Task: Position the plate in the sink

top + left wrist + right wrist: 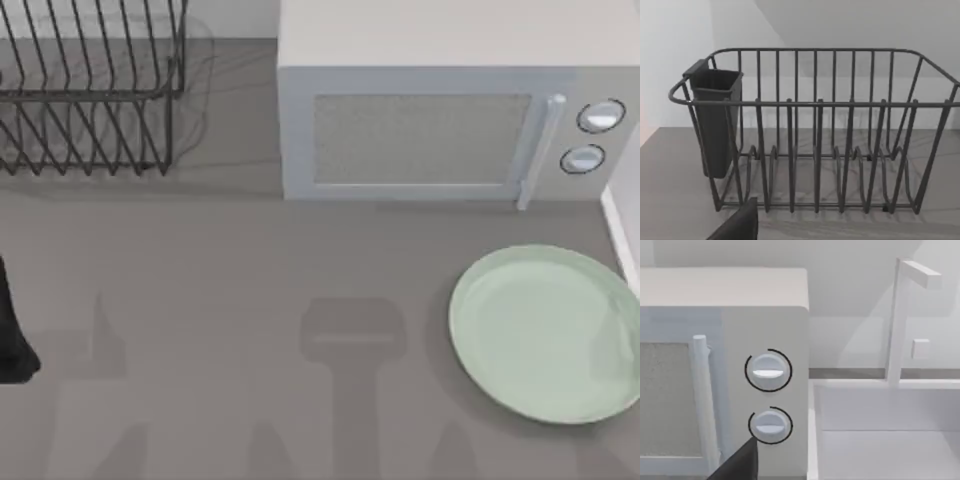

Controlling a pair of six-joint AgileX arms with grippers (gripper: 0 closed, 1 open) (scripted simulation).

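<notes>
The plate (545,335) sits flat on the counter (250,300) at about 4 o'clock in the top view, just in front of the microwave (440,130) and untouched. The sink (880,440) lies just past the microwave's side with its 2 dials (768,371), the faucet (900,320) standing at its back. The left arm (12,330) is parked at 9 o'clock, facing the dish rack (815,130). The left gripper (737,225) and the right gripper (737,465) each show as a dark sliver; I cannot tell whether either pair of fingers is open or holds anything.

Now the risks: a flat, glossy plate gives little edge to pinch, so it could slip. Carried across, its wide rim could clip the microwave corner or the faucet.
</notes>
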